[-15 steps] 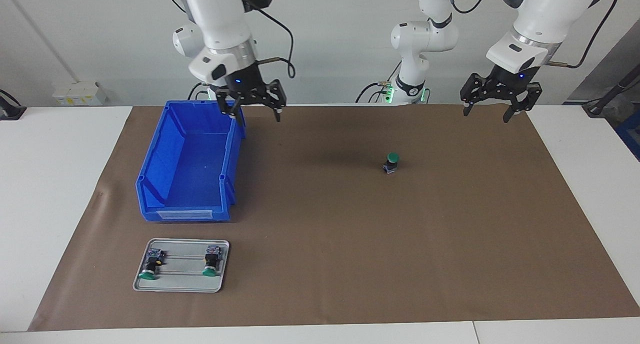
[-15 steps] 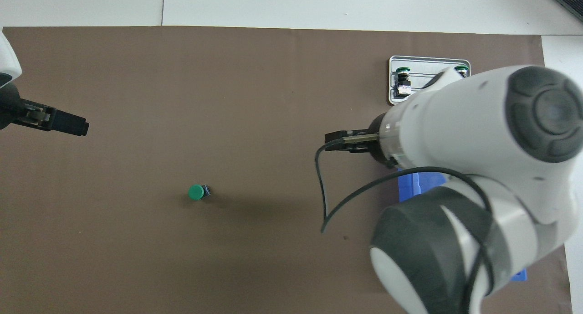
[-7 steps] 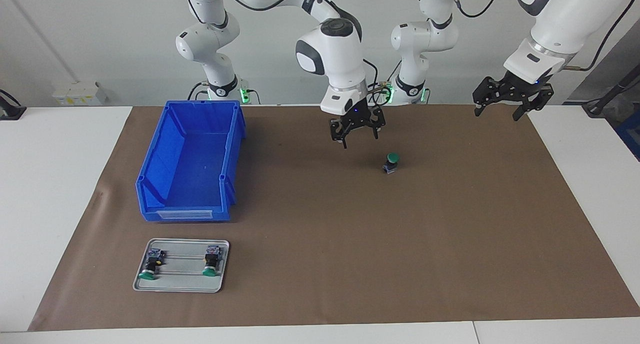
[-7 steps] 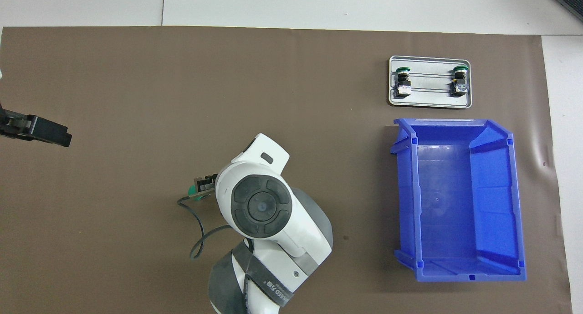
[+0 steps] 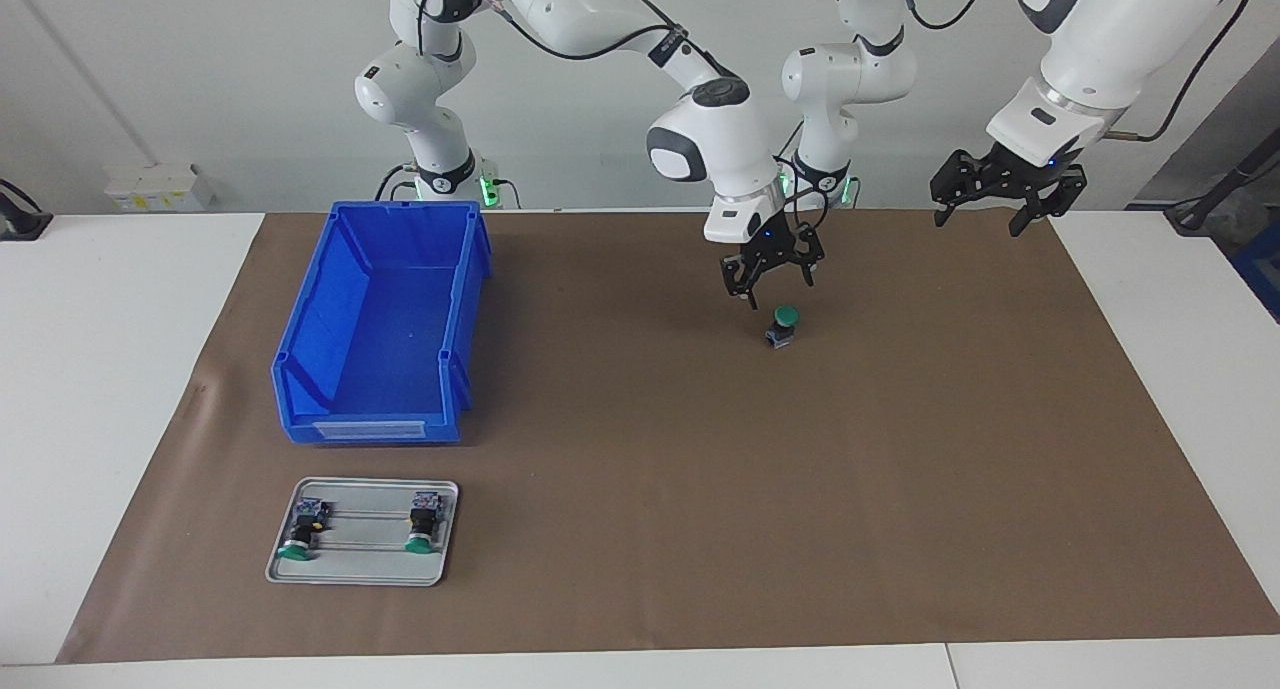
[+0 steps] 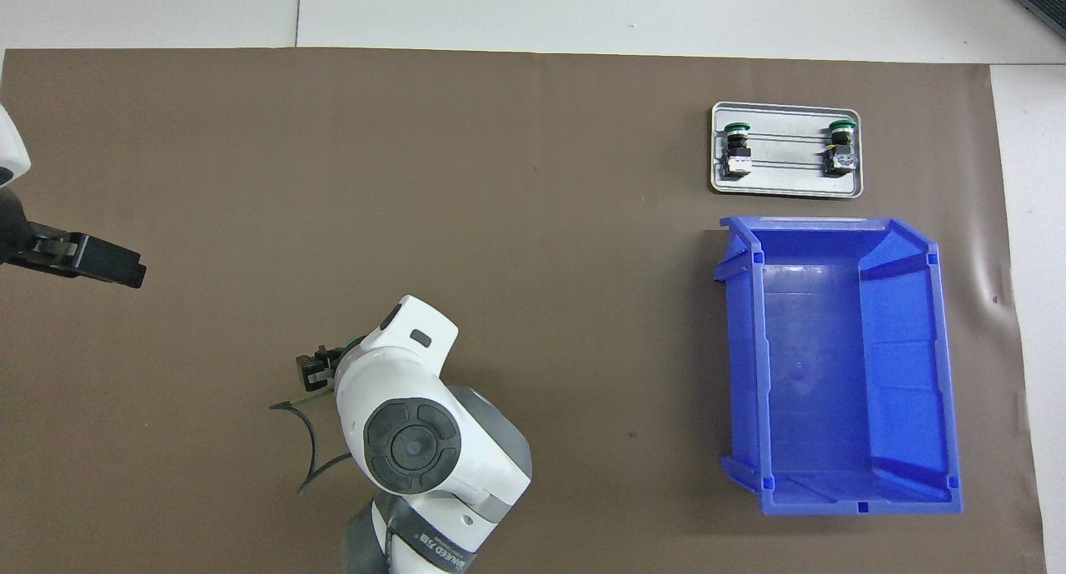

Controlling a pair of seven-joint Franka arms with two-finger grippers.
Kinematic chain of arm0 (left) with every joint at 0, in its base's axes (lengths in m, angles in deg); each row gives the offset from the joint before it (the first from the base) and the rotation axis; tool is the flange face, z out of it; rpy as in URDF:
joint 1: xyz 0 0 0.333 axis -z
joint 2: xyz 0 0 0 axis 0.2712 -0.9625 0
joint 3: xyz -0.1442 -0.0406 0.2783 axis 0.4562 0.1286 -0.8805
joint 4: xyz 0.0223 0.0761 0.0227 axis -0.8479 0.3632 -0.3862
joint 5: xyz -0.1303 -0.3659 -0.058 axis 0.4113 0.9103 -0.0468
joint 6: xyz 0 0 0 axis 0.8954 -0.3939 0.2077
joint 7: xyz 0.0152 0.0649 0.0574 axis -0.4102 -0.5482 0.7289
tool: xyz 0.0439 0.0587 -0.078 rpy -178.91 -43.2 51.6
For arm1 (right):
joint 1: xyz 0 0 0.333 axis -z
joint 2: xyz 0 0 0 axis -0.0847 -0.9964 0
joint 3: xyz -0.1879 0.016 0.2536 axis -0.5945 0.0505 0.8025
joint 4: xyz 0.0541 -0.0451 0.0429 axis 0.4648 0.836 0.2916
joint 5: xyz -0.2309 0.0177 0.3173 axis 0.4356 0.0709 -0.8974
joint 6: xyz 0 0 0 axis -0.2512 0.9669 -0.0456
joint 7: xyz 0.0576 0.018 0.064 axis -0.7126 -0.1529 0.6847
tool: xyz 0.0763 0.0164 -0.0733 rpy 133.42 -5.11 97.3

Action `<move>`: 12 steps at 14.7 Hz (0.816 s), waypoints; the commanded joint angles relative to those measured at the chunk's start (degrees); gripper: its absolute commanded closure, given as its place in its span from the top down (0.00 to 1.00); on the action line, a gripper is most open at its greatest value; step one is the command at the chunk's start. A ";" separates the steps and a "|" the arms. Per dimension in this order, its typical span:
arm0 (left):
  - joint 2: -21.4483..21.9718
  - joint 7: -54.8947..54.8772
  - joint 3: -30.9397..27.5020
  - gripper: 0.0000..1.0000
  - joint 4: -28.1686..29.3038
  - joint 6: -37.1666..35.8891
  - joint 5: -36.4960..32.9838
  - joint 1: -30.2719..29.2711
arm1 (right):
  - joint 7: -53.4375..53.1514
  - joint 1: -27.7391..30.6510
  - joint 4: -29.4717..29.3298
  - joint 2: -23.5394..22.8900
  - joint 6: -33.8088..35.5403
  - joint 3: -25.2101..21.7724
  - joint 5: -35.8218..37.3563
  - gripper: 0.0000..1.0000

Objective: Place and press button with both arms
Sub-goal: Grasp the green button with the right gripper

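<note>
- Facing view, right of centre in upper half: the button (image 5: pixel 785 326) stands on the brown mat (image 5: pixel 650 529), green cap up, bluish base down. Nothing grips it.
- Right gripper (image 5: pixel 773 291) sits just up-left of the button in facing view, pointing down, hovering above the mat. Fingers spread wide, nothing between them. Not touching the button as far as can be seen; small gap shows btw the fingertips and the green cap.
- Right arm (image 5: pixel 700 139) enters from upper left-centre of the facing frame and reaches across toward frame centre-right.
- Overhead view: right arm's wrist (image 6: pixel 412 424) fills lower centre-left & covers the button almost fully; only a thin green edge shows by the wrist. A bit of the right gripper pokes out at the wrist's left edge.
- Left gripper (image 5: pixel 995 197) at upper right of facing frame, up in the air over the mat's corner region, well apart from the button. Claw wide open, empty. Left arm waits.
- Overhead: left gripper (image 6: pixel 92 260) shows at the left edge, mid-height.
- Blue bin (image 5: pixel 330 389) at left of centre in facing view, on the mat, open top; inside looks bare blue.
- Grey tray (image 5: pixel 365 561) at lower left of facing frame, just below the bin. Two other buttons lie in it on their sides, green caps toward the frame's bottom: one (image 5: pixel 300 532) w/ a yellow spot, one (image 5: pixel 421 527) w/o.
- Overhead: tray (image 6: pixel 787 189) upper right, bin (image 6: pixel 949 374) right below it.
</note>
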 commanded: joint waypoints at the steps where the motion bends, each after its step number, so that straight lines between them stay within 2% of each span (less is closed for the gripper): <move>1: 1.77 0.33 -0.10 1.00 2.31 2.92 -0.94 0.24 | 3.79 0.05 -0.07 -2.17 -3.09 -0.40 1.06 1.00; 5: 1.41 0.33 -0.01 1.00 1.34 2.40 -1.03 0.24 | 4.69 -1.35 -0.16 -6.39 -9.06 -0.49 2.20 1.00; 7: 1.50 0.16 -0.01 1.00 1.51 2.31 -1.03 0.15 | 4.86 -1.44 -0.07 -6.40 -8.64 -0.49 2.29 1.00; 9: 1.94 0.16 -0.01 1.00 2.21 1.96 -1.03 0.15 | 5.13 -1.44 0.36 -6.40 -8.63 -0.49 2.90 0.93; 10: 1.94 0.25 0.08 1.00 2.22 2.05 -1.03 0.15 | 5.13 -1.62 0.54 -6.40 -8.55 -0.49 3.08 0.82; 12: 1.94 0.34 0.08 1.00 2.22 2.22 -1.03 0.15 | 5.13 -1.62 0.89 -6.31 -8.37 -0.58 4.56 0.33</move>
